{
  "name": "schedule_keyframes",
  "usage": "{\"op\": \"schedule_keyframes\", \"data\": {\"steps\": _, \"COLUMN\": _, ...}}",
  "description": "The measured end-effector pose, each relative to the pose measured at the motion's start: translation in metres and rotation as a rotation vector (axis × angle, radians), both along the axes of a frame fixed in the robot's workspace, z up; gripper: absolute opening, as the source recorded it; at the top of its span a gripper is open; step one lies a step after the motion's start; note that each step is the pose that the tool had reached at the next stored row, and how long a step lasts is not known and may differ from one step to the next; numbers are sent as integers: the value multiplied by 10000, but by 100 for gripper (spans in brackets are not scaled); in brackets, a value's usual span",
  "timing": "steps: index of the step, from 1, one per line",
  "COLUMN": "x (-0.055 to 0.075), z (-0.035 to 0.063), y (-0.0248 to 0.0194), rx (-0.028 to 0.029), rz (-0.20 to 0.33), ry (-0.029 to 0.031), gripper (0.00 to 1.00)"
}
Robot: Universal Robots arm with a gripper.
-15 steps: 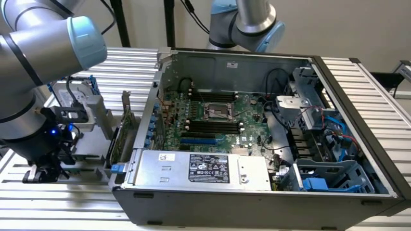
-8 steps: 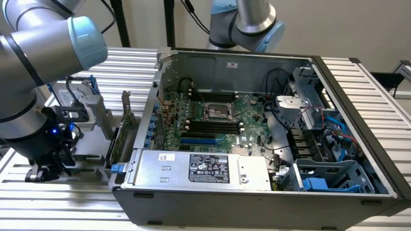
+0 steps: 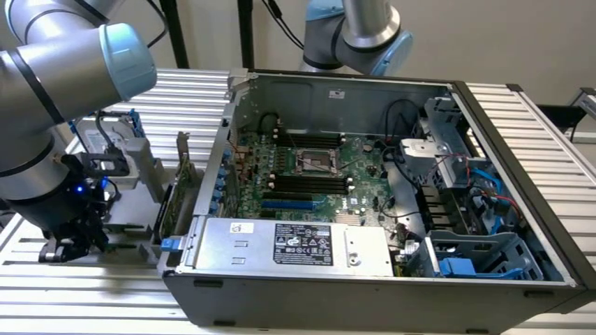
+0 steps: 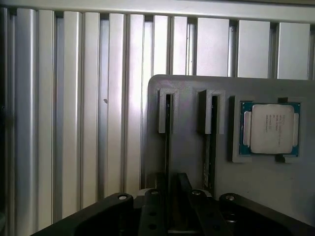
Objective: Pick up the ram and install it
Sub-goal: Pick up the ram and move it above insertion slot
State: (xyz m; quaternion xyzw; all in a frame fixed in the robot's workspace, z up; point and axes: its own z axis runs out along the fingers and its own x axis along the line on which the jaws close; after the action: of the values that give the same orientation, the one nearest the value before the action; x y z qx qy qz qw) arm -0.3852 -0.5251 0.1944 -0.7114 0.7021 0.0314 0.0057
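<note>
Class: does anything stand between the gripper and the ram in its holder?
Nothing visible does. The gripper is directly at the gray holder, lined up with the slot farther from the processor.

Grey holder plate (image 4: pixel 189 123) lies flat on the ribbed aluminium table (image 4: pixel 74 108). Processor (image 4: pixel 272 129), silver lid on a green board, sits flat in a square recess of the plate. Beside it are two narrow parallel slots (image 4: pixel 168 123), each with a raised guide at one end. The slot nearer the processor holds the ram (image 4: pixel 211 145), seen edge-on, dark, with a pale label on its side. Contents of the farther slot: cannot tell. Gripper (image 4: pixel 171 186), dark, close over the plate, in line with the farther slot
</note>
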Motion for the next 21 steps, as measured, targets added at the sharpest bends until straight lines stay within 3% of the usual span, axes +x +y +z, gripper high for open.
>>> {"op": "schedule_keyframes", "data": {"steps": 3, "x": 0, "z": 0, "y": 0, "rx": -5, "rz": 0, "ry": 2, "gripper": 22}}
{"op": "schedule_keyframes", "data": {"steps": 5, "x": 0, "z": 0, "y": 0, "rx": -4, "rz": 0, "ry": 4, "gripper": 13}}
{"op": "schedule_keyframes", "data": {"steps": 13, "x": 0, "z": 0, "y": 0, "rx": -10, "rz": 0, "ry": 7, "gripper": 13}}
{"op": "schedule_keyframes", "data": {"steps": 21, "x": 0, "z": 1, "y": -11, "rx": -173, "rz": 0, "ry": 7, "gripper": 13}}
